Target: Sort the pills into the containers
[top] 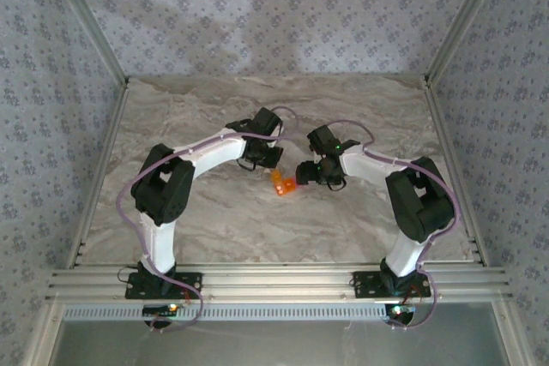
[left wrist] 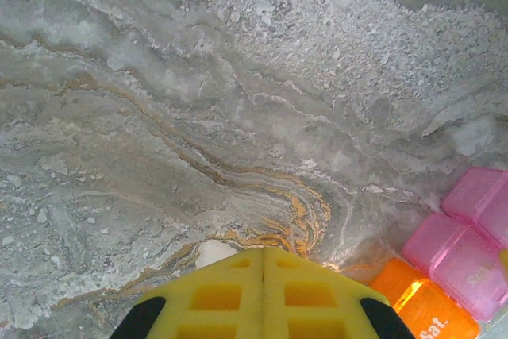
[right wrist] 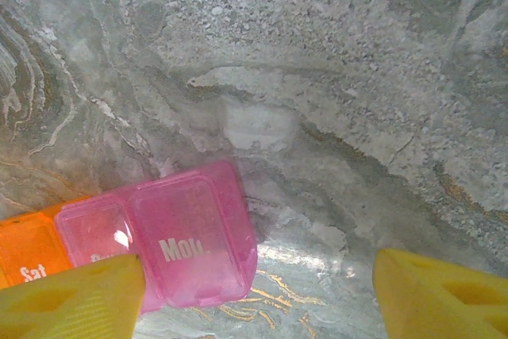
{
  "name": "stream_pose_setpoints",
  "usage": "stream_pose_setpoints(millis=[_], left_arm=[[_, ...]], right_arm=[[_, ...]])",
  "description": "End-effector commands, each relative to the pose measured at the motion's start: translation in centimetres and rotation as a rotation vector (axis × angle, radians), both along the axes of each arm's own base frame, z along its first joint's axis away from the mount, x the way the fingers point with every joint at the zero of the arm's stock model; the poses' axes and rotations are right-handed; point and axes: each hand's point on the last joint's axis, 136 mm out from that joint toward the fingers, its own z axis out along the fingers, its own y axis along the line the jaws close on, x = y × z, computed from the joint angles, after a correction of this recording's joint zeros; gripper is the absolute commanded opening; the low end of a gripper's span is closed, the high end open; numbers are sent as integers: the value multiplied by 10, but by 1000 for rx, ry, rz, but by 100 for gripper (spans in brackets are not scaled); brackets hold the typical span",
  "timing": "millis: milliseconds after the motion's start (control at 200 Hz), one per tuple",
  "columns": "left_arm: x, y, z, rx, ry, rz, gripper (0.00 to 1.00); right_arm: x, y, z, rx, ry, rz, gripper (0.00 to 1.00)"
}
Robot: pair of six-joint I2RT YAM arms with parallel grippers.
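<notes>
Left arm (top: 206,156): base at the near edge, elbow folded up on the left, forearm running in toward the middle of the table (top: 257,229), wrist tipped down. Right arm (top: 386,165): roughly the mirror of that, elbow up on the right, forearm angled in, wrist pitched down. The two heads end up near each other at table centre, apart.

Left gripper (left wrist: 263,253): clenched. The two yellow fingers (left wrist: 214,299) are pressed flat together with only a seam between them, nothing held. Tips point at bare marble. There's a small white spot (left wrist: 214,253) on the table right at one fingertip; can't tell if it's a pill or a fleck in the stone.

Right gripper (right wrist: 260,263): spread wide, one yellow finger (right wrist: 71,299) at each lower corner of the wrist view. It's gripping nothing.

Containers (right wrist: 194,236): a joined strip lying flat on the table between my two grippers, lids facing up.
- Right wrist view: a pink box marked "Mon" at the end, a second pink one next to it, then an orange one marked "Sat".
- One right finger overlaps the strip's near edge. Can't tell if it's touching or just above.
- Left wrist view: the containers (left wrist: 444,275) sit just beside my closed fingers, off to the lower right, not touching.
- Top view: the containers (top: 283,183) show as an orange block between the two heads.
</notes>
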Motion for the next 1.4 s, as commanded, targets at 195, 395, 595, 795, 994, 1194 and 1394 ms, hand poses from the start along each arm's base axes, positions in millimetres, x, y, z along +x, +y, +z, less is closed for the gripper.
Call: stream_pose_setpoints(millis=[195,395,595,795,994,1194,1394], left_arm=[[-25,5,4,-35,76,3,0],[-30,3,16,-80,72,6,0],[-38,-2,22,-117,83,-2,0],[-47,-8,20,-145,105,-8,0],[-55,-10,23,-162,114,-14,0],[-61,-15,27,-198,120,-17,0],[-68,-22,26,-212,130,-32,0]], right_arm=[[-6,-8,-11,-28,39,-26,77],[-6,-9,-11,-29,42,-28,77],[-5,-9,-12,-28,42,-30,77],[-5,-9,-12,-29,44,-30,77],[-5,-9,-12,-24,43,-32,77],[-4,-9,-13,-25,42,-34,77],[-5,-9,-14,-27,44,-33,77]])
